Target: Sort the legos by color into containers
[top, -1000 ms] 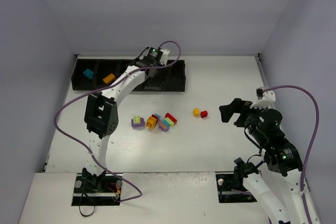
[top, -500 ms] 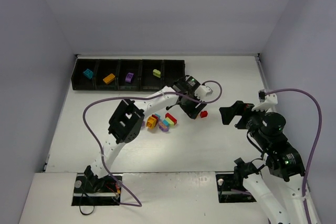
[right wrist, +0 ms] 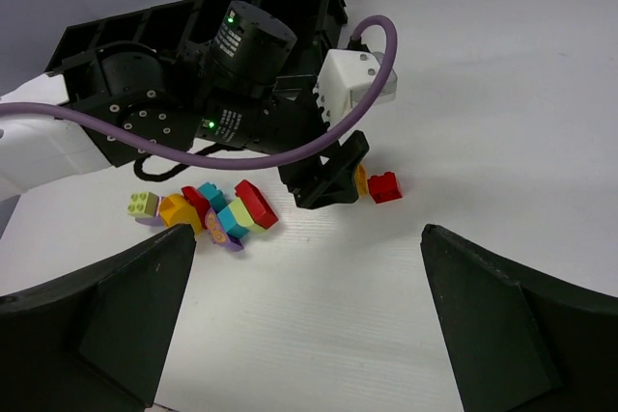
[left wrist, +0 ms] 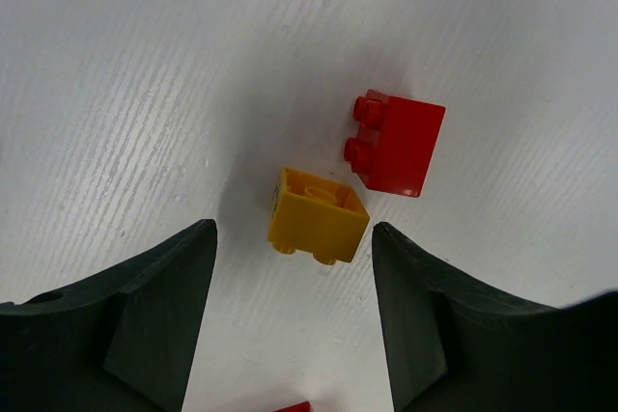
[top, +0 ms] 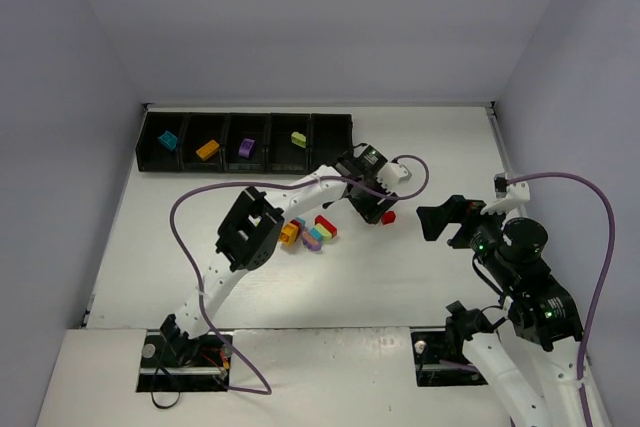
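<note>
White worktop (top: 420, 147), pale walls on three sides. The black containers (top: 331, 137), five joined bins, sit in a row at the upper left of the top view. From the left, four of the bins each hold one brick: teal brick (top: 168, 141), orange binned brick (top: 208, 150), purple brick (top: 247, 147), lime brick (top: 298, 138).

Left arm reaches to the frame centre. The left pincer (left wrist: 293, 233) is spread open, pointing down at the worktop. In the left wrist view a loose orange brick (left wrist: 317, 214) lies between the two fingers, apart from both, with its studs toward the lower edge. A red brick (left wrist: 396, 145) lies just beside it, upper right, outside the fingers.

A cluster of mixed legos (top: 308, 231) lies left of centre, near the left pincer.

The right pincer (right wrist: 304, 267) hangs at centre right with its fingers wide apart and nothing between them, well apart from the bricks.
</note>
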Controlling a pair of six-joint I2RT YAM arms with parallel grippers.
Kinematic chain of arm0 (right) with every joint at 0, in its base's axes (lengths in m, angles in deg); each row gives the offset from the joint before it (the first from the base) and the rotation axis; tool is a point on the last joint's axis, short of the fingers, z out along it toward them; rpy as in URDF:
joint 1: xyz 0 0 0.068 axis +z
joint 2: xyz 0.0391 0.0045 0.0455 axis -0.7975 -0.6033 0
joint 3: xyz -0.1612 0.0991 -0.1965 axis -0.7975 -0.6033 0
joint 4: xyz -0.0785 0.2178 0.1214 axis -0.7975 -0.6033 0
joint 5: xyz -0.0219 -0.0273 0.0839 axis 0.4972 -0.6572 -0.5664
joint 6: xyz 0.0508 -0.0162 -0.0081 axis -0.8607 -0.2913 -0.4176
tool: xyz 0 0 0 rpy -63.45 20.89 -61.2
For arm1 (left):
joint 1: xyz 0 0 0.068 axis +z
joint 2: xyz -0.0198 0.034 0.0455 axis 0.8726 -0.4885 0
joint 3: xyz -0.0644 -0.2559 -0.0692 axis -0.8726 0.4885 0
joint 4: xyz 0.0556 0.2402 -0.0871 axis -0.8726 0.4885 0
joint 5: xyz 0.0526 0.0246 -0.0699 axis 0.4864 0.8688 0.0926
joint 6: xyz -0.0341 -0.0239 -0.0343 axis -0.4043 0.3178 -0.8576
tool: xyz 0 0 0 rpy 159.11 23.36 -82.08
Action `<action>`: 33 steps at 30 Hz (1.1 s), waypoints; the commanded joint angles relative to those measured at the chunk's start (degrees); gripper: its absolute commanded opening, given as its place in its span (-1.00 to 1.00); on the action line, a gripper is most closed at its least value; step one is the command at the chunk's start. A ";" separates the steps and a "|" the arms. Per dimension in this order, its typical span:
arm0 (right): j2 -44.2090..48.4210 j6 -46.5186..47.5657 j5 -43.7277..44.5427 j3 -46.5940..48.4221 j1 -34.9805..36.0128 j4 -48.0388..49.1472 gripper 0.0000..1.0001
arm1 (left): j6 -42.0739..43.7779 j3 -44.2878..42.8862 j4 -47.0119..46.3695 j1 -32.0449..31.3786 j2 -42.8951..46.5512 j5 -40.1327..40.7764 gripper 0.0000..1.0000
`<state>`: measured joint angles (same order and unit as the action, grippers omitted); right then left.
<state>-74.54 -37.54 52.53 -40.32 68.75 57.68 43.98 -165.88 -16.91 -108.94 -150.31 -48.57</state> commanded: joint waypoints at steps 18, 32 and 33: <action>-0.11 0.29 -1.15 0.07 0.31 3.73 1.00 | -1.08 3.76 -6.55 -0.07 8.89 2.13 -0.73; -5.37 1.08 -0.62 1.74 0.31 3.90 1.00 | -15.68 23.88 -5.50 24.08 37.62 15.75 -0.75; -5.99 1.25 -0.27 1.66 0.31 3.90 1.00 | -15.68 25.02 -4.98 28.71 37.99 16.11 -0.75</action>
<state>-77.47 -37.23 51.77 -40.49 68.75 57.70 31.09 -143.25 -23.01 -87.41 -116.25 -38.06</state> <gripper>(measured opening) 0.999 0.305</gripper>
